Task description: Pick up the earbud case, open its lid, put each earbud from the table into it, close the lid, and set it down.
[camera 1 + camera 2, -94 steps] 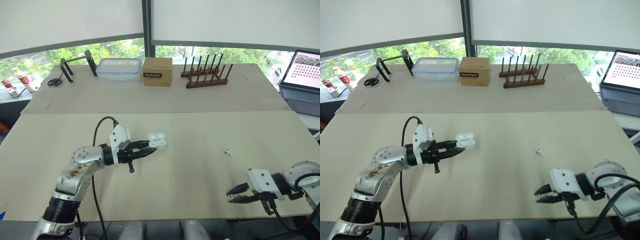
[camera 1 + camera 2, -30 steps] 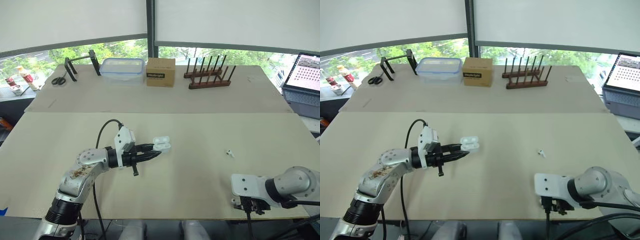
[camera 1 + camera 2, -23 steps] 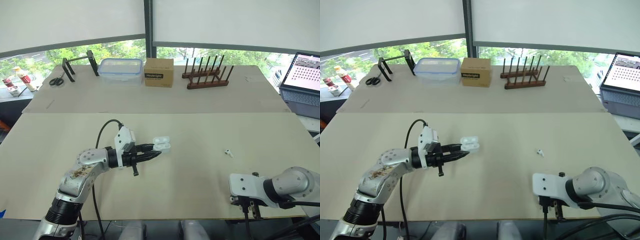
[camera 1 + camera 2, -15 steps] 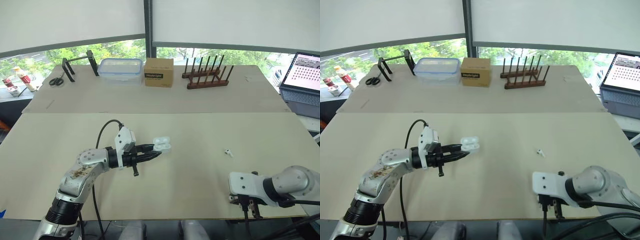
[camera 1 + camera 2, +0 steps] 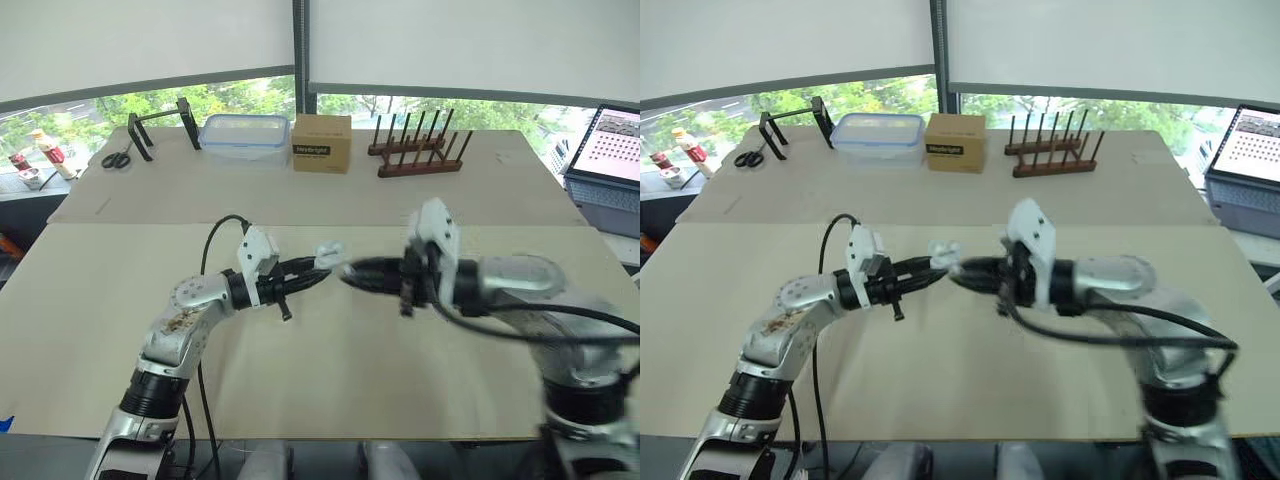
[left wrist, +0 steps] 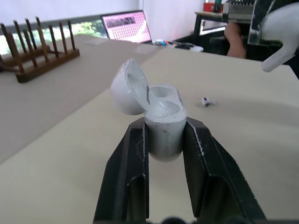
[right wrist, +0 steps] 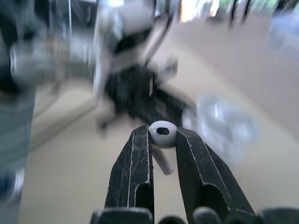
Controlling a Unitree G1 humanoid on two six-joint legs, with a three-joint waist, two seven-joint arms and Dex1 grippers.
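The white earbud case (image 6: 161,119) is held above the middle of the table, my left gripper (image 5: 318,268) shut on its body. Its lid (image 6: 127,87) is hinged open. My right gripper (image 5: 347,272) faces it from the right, tips a little short of the case (image 5: 327,254). It is shut on a white earbud (image 7: 162,134), whose stem hangs between the fingers (image 7: 140,168). A second earbud (image 6: 205,101) lies on the table beyond the case. The case's slots are empty.
Along the far table stand a clear plastic container (image 5: 240,138), a cardboard box (image 5: 321,143), a wooden peg rack (image 5: 425,150), a black stand (image 5: 160,122) and scissors (image 5: 115,160). A laptop (image 5: 615,145) sits at the far right.
My right arm has swung up from the table's near right edge to the middle, now holding an earbud close to the case. The left gripper has lifted the case slightly.
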